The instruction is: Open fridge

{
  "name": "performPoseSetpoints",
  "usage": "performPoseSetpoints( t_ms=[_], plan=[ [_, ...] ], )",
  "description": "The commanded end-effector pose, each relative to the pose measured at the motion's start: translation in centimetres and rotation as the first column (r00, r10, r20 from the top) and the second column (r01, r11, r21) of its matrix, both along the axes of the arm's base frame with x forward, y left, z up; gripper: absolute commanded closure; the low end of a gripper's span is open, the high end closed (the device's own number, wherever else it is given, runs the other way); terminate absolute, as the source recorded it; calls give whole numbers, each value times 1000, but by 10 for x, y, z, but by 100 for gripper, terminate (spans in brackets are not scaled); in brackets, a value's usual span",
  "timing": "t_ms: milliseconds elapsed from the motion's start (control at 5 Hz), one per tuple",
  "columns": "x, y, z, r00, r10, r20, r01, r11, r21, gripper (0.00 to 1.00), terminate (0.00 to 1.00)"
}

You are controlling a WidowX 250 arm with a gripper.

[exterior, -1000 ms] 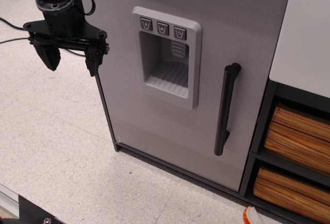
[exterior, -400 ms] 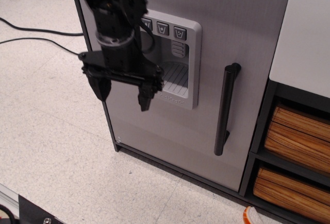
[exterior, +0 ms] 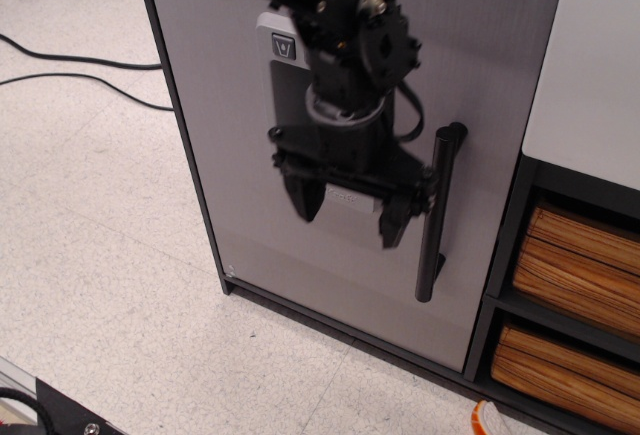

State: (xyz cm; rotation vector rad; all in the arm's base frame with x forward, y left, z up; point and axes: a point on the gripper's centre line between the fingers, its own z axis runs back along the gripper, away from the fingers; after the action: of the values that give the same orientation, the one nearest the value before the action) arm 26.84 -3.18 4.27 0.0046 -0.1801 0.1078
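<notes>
Observation.image looks down at a speckled pale floor on the left, where two black cables trail off toward the frame edge. Next comes the fridge, standing upright on the floor in the middle of the view, its dark frame around a light grey brushed door that sits shut. One button with a cup symbol shows at the top left of the dispenser recess; most of the recess is hidden, but a strip of its lower edge with faint embossed lettering shows between the jaws. The gripper hangs in front of the door, jaws released and spread apart, pointing down, the right one just beside the vertical black bar handle but not around it. Farther right stands a white-topped cabinet with two open compartments, each holding a wooden-slat bin. A second ago the gripper was off the fridge's left edge; it has since swept rightward across the dispenser, covering part of the embossed lettering seen earlier.
</notes>
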Motion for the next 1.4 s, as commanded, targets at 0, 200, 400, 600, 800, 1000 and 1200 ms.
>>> performPoseSetpoints(
  t_ms=[0, 200, 400, 600, 800, 1000, 1200],
  plan=[
    [38, -28, 16, 993, -39, 108, 41, 999, -21, 0, 0],
    [49, -32, 18, 989, -60, 132, 63, 998, -21, 0, 0],
    [62, -30, 19, 983, -49, 177, 49, 999, 8, 0, 0],
    [78, -26, 21, 978, -35, 203, 35, 999, 8, 0, 0],
    [90, -28, 20, 976, -42, 213, 39, 999, 19, 0, 0],
    [95, -31, 16, 971, -76, 227, 69, 997, 35, 100, 0],
    [94, -32, 15, 968, -99, 230, 95, 995, 28, 100, 0]
  ],
)
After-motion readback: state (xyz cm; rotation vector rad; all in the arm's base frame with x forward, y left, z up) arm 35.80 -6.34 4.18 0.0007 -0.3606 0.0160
